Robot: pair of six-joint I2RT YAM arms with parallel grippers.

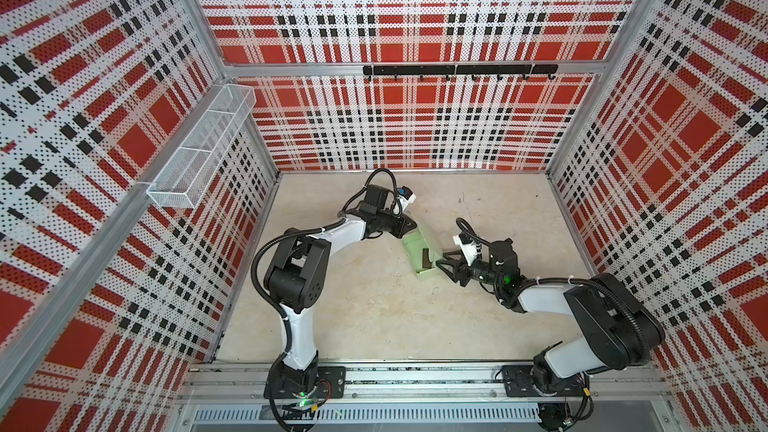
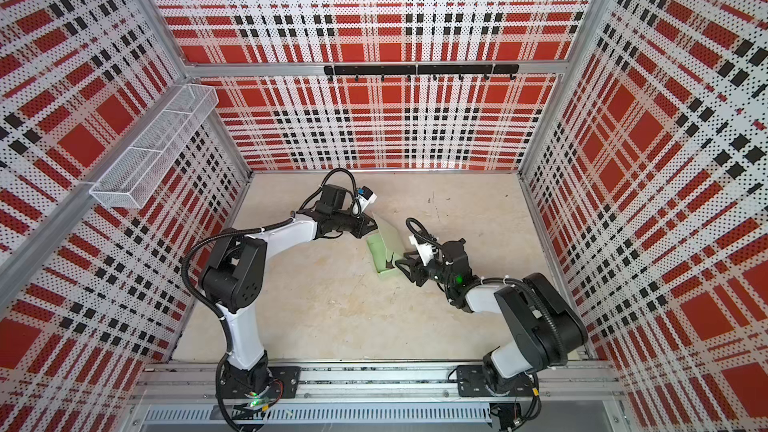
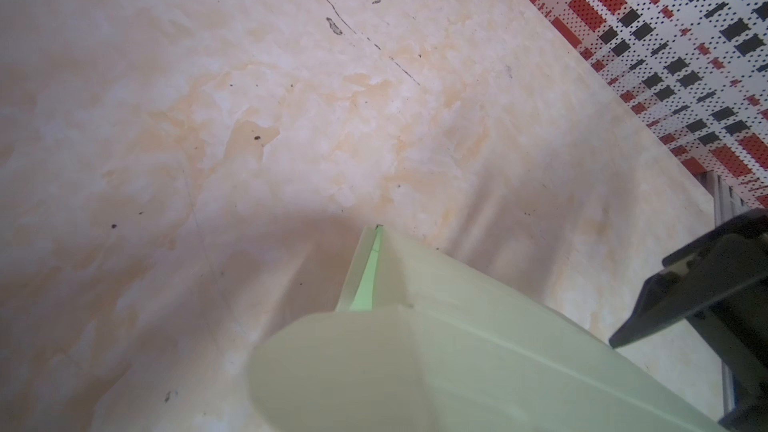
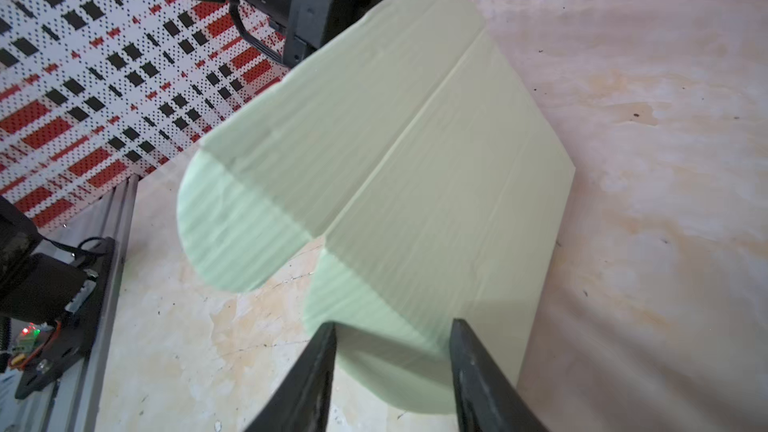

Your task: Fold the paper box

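At the centre of the beige, marbled tabletop point(image 1: 374, 305) in both top views lies one paper box point(image 1: 417, 249) point(image 2: 383, 252), between the tips of two black and white arms. It is pale mint-green thin cardboard. Its low tray rests on the table, and one large panel rises from it, tilted. One small dark brown piece point(image 1: 427, 260) shows inside the tray.

In the right wrist view the cardboard point(image 4: 415, 151) has fine parallel ribs, one straight crease, and two flaps with rounded ends.

The left gripper point(image 1: 409, 226) point(image 2: 372, 224) is clenched on the upper edge of the raised panel; in the left wrist view the box point(image 3: 457, 359) fills the lower right of the frame.

The right gripper point(image 1: 441, 261) point(image 2: 400, 263) point(image 4: 392, 367) is at the lower right corner of the box. Its two black fingers point(image 4: 316, 376) stand apart, with one rounded flap between them; whether they press it, I cannot tell.

At the upper left of the top views hangs one white wire-mesh basket point(image 1: 199, 151) with three compartments. At the upper centre, one black rail point(image 1: 457, 69) carries small hooks. The walls are perforated, with red, black and white plaid.
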